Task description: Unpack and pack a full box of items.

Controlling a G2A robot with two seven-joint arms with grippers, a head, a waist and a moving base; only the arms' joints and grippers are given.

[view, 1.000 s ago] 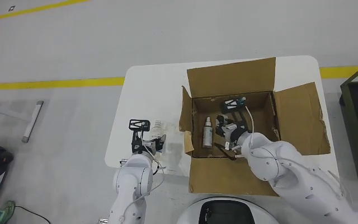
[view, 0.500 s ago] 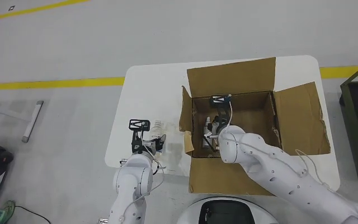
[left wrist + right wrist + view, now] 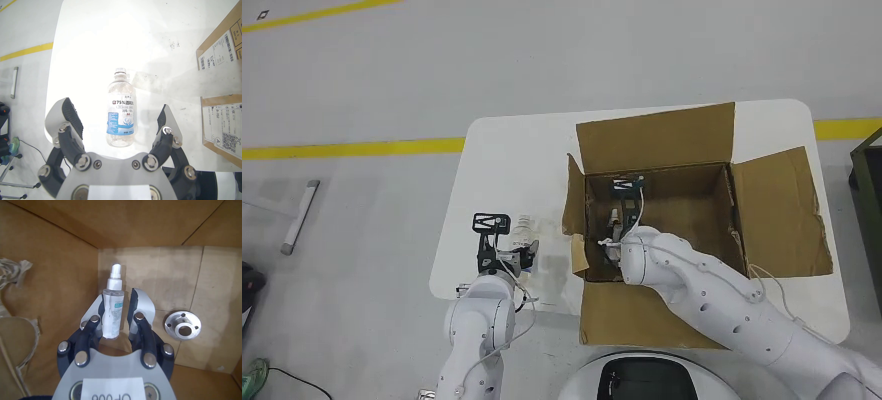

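1. Found one spray bottle [image 3: 113, 311] with a white cap, lying on the floor of the cardboard box [image 3: 56, 256], close beside a side wall, nozzle toward the far wall.
2. Recorded the right gripper [image 3: 118, 294] down inside the box and astride the spray bottle's body. Jaws only partly open, one finger against the label and the other just clear of it. Observed no closed grip.
3. Noted a metal flange [image 3: 182, 327] lying flat on the box floor, near the spray bottle but apart from it.
4. Noted crumpled paper [image 3: 11, 275] against the side wall, well apart from the spray bottle.
5. In the top view, located the box [image 3: 682, 140] on the right part of the white table [image 3: 512, 160], all four flaps folded outward.
6. Found a clear bottle [image 3: 121, 111] lying on the table outside the box, on the left arm's side, with its white cap pointing away from the robot.
7. Recorded the left gripper [image 3: 115, 105] over the clear bottle. Jaws spread wide, holding nothing, one finger standing off each side of the bottle.
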